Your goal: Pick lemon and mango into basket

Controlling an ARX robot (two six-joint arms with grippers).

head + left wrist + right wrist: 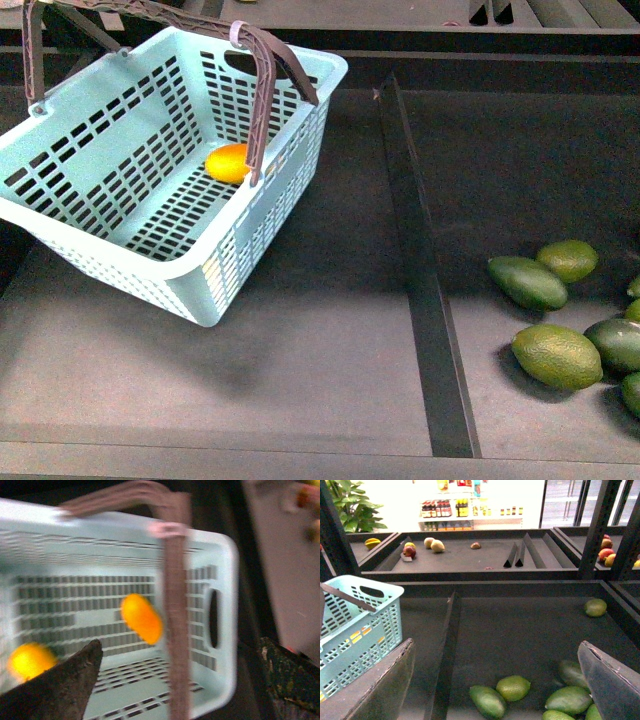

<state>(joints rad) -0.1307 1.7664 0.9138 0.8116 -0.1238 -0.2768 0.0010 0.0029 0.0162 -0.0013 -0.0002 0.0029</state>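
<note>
The pale teal basket [262, 225] sits tilted in the left compartment, its brown handles up. An orange-yellow oval fruit [230, 163] lies on its floor beside a handle. The blurred left wrist view shows that fruit [141, 618] and a brighter yellow one, the lemon [29, 661], both inside the basket [222, 605]. My left gripper [180, 682] hangs open above the basket with nothing between its fingers. Several green mangoes [556, 355] lie in the right compartment. My right gripper [492, 690] is open above the mangoes [513, 687], apart from them. Neither gripper shows in the front view.
A raised black divider [425, 290] separates the two compartments. The shelf's front lip [300, 462] runs along the near edge. In the right wrist view a lone green fruit [595, 607] lies at the far corner, and another shelf [470, 555] with fruit stands behind.
</note>
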